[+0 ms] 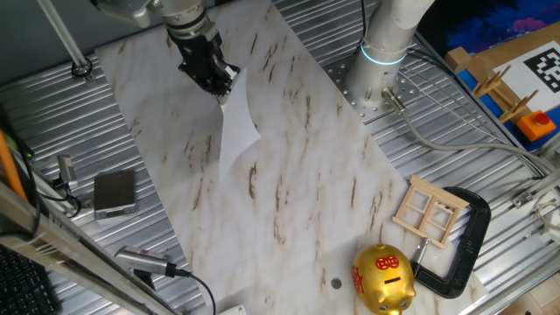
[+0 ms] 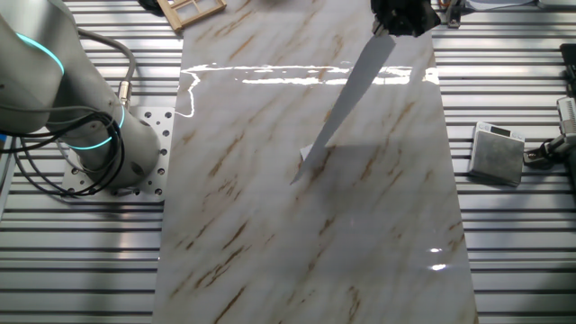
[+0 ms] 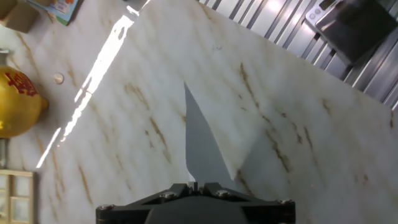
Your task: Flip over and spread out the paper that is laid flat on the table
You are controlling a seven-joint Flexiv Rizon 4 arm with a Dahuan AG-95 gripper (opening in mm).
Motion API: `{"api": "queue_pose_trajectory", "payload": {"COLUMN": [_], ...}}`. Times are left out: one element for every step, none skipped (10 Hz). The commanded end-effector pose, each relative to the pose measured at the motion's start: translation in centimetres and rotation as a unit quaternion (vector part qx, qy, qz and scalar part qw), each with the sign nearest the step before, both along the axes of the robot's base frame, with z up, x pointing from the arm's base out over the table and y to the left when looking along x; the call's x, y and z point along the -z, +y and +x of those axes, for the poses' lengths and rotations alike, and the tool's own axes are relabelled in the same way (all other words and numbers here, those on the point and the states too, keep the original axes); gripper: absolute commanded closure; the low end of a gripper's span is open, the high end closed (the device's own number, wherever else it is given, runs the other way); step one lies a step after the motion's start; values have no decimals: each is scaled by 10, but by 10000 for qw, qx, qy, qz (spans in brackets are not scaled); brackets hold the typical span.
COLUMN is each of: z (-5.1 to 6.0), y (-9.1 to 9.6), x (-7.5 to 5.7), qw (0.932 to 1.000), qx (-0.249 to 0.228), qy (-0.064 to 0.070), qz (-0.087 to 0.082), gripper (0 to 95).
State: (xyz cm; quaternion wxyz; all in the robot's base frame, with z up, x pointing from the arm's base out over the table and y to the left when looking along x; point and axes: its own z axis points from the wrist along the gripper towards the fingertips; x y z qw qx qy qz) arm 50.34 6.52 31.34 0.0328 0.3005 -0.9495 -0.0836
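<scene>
The white paper [image 1: 236,127] hangs from my gripper [image 1: 223,90], pinched at its top edge. It is lifted off the marble table [image 1: 297,175] and droops down, with only its lower corner near the board. In the other fixed view the paper [image 2: 346,99] slants down from the gripper [image 2: 389,30] to a point mid-table. In the hand view the paper [image 3: 199,146] runs edge-on away from the closed jaws of the gripper [image 3: 198,185], casting a shadow to the right.
A gold piggy bank [image 1: 383,278], a small wooden frame [image 1: 429,210] and a black clamp [image 1: 468,241] sit at the table's near right end. A grey square pad [image 1: 115,192] lies on the ribbed metal to the left. The arm's base [image 1: 381,61] stands right of the board.
</scene>
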Motion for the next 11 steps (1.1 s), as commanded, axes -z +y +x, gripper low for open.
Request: {"api": "queue_pose_trajectory", "payload": {"z": [4,4,5,5,6,6,7,7,8,8,9], "y": [-2,-2,-2,-3,-3,-4,-4,-4,-5,-5,-5], "x": [4,5,6,7,8,10,12,13,14,14,14], "qw": [10000,9999,9999,9999,9999,9999,9999,9999,9998,9998,9998], "qx": [-50,-55,-65,-74,-81,-83,-89,-93,-105,-113,-124], "qy": [-73,-77,-86,-93,-98,-103,-118,-127,-131,-134,-140], "qz": [-40,-45,-61,-62,-62,-59,-57,-55,-57,-63,-66], "gripper": [950,950,950,950,950,950,950,950,950,950,950]}}
